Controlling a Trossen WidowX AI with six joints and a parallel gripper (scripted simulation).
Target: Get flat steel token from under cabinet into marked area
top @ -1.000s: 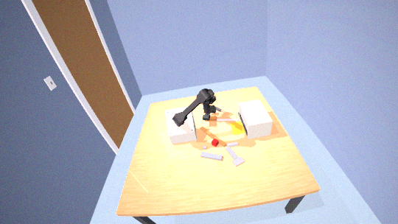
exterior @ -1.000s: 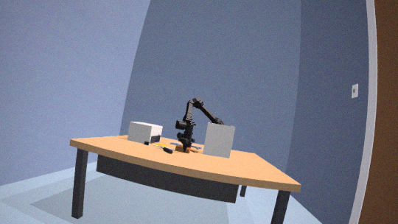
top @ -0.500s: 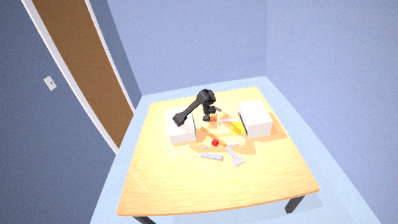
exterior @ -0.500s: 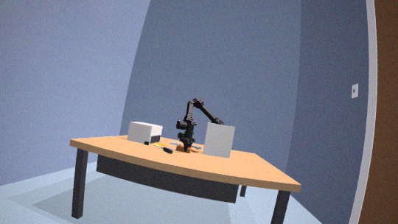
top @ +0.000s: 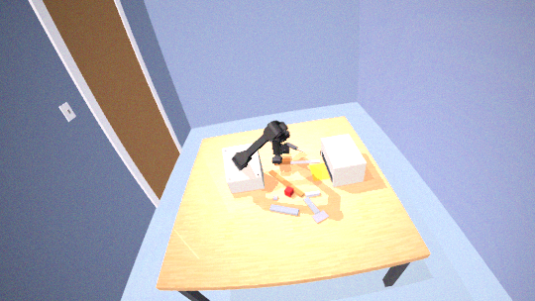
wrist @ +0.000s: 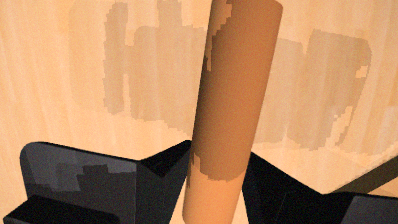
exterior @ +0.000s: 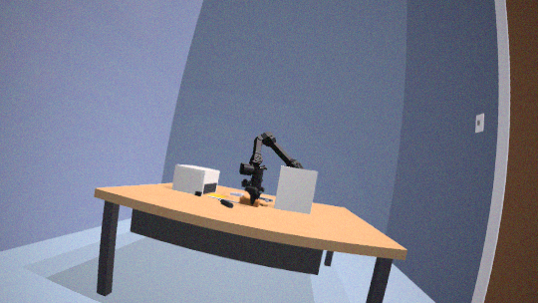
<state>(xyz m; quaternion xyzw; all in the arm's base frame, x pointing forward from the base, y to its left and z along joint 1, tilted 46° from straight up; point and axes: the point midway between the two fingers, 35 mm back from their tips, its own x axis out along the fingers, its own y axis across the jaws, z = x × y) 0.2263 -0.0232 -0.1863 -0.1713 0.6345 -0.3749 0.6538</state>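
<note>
The white cabinet (top: 348, 163) (exterior: 188, 179) stands on the table, with a dark opening low on the side facing the arm. The yellow marked area (top: 319, 171) (exterior: 217, 196) lies in front of it. My gripper (top: 280, 160) (exterior: 254, 200) (wrist: 216, 151) is shut on the orange handle (top: 286, 160) (wrist: 237, 90) of a tool, low over the table. The tool's thin pale rod (top: 304, 162) points to the cabinet front, with its far end near or at the opening; contact cannot be told. The steel token cannot be made out in any view.
A second white box (top: 246, 184) (exterior: 296, 190) stands by the arm. A red cube (top: 288, 191), an orange stick (top: 278, 177), a grey bar (top: 284, 210) and a grey T-shaped piece (top: 321, 217) lie nearby. A dark-handled tool (top: 292, 147) (exterior: 226, 203) lies on the other side.
</note>
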